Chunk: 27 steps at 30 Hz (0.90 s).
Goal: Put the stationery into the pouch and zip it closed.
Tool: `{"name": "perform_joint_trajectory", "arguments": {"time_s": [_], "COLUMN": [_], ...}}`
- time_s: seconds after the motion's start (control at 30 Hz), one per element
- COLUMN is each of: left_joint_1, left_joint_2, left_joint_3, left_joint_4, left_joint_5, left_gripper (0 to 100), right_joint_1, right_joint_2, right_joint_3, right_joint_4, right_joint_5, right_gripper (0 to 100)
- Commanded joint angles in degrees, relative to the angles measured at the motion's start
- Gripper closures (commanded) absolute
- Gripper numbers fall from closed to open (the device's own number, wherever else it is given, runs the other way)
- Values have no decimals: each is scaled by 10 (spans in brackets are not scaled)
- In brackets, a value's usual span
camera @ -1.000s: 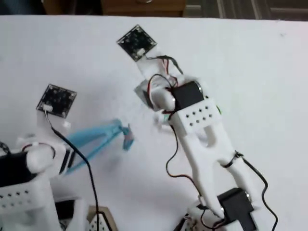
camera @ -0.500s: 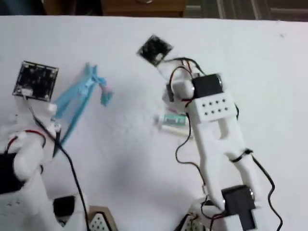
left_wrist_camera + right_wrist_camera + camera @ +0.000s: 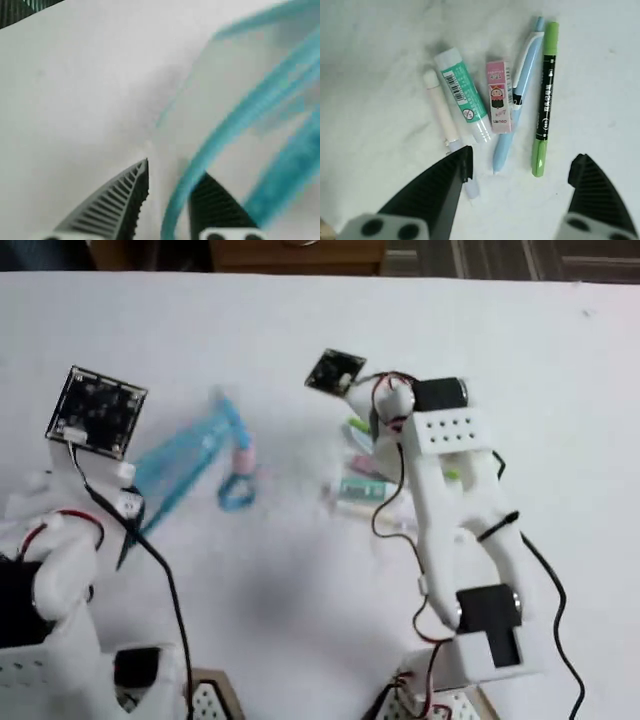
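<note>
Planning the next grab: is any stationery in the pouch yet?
Out. The glue stick, pink eraser, blue pen, green marker and white pen lie on the table beneath the open right gripper; the pouch lies apart.

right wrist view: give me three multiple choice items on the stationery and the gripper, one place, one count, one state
1. Where does the pink eraser lie?
A) between the glue stick and the blue pen
B) at one end of the row
C) off alone

2. How many stationery pieces make up the row?
A) three
B) five
C) seven

3. How do the right gripper's jaws stand?
A) shut on the pink eraser
B) shut on nothing
C) open

1 A: the glue stick and the blue pen flank it.
2 B: five pieces lie side by side.
3 C: a wide gap shows between the jaws.
</note>
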<state>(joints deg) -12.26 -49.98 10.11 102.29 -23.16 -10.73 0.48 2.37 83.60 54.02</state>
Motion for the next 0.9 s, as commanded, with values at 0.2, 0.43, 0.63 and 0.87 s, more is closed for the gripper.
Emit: {"name": "perform_joint_trajectory", "arguments": {"time_s": [0.2, 0.43, 0.63, 0.87], "left_joint_1": [6, 6, 7, 8], "left_joint_2": [2, 2, 1, 1], "left_joint_3": [118, 153, 116, 78], "left_joint_4": [-34, -79, -111, -110], "left_joint_5": [-4, -2, 1, 30], "left_gripper": [699, 792, 942, 957], "right_joint_1": [-2, -1, -2, -2], "right_joint_2": [43, 50, 50, 50], "right_joint_3": [-7, -7, -7, -7], "right_joint_4": [0, -14, -16, -16], "right_joint_5": [15, 14, 11, 11], "right_gripper": [692, 693, 693, 693]}}
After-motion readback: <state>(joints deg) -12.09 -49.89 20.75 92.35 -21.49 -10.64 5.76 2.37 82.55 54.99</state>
